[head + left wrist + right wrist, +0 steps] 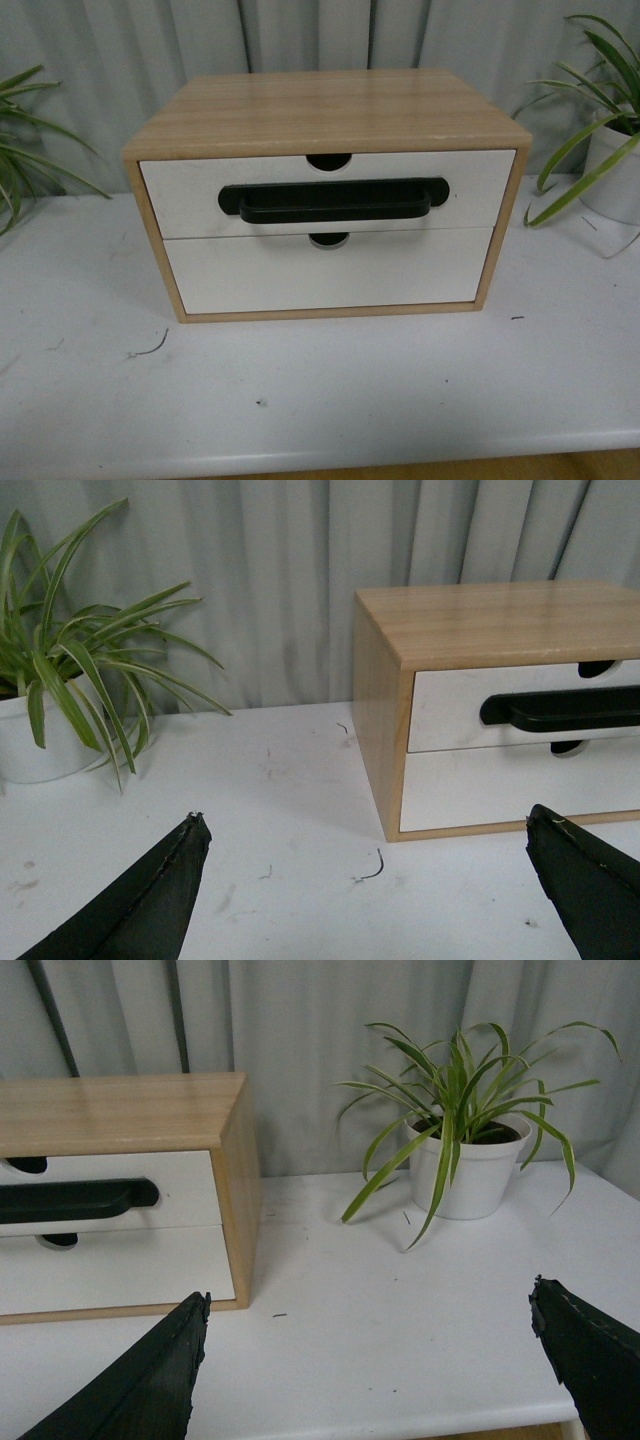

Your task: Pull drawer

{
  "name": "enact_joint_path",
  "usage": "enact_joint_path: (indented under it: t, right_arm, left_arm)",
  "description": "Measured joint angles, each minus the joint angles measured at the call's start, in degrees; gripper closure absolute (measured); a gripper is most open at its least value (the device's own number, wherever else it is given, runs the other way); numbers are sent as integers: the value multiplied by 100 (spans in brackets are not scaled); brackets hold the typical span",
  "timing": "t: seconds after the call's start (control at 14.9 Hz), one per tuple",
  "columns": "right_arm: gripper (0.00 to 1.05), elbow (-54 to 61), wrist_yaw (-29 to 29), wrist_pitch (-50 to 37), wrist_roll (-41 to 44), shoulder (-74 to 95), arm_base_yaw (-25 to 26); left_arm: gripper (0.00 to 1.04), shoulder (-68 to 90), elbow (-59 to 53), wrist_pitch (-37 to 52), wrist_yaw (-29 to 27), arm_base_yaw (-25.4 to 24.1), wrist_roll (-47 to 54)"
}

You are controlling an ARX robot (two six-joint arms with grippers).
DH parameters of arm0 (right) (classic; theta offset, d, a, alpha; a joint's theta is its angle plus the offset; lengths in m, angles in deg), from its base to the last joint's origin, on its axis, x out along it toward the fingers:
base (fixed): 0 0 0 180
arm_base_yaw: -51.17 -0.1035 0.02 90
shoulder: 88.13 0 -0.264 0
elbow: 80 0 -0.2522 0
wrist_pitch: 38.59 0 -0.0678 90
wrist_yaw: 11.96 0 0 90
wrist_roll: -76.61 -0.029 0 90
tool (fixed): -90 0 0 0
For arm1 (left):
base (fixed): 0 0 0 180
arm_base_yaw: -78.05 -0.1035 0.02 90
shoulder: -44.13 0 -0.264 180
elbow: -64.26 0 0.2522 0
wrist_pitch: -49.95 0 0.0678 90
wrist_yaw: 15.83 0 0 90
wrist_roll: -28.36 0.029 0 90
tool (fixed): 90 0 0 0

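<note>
Two plants (pixel 20 150) (pixel 600 110) and the drawer (pixel 190 190)'s cabinet (pixel 320 110) share a white table (pixel 320 400).

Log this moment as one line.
drawer: shut, untouched | left hand: open, off drawer | right hand: open, off drawer

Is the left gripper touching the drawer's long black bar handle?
Apart. The left wrist view shows the left gripper over the white table, well short of the black bar handle.
</note>
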Motion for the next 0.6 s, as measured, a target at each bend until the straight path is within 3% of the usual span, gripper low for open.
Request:
enact_joint_path:
  t: [0.6]
  right_arm:
    - [6,0,0,0,2,0,0]
  left_arm:
    - [7,0,0,0,0,0,0]
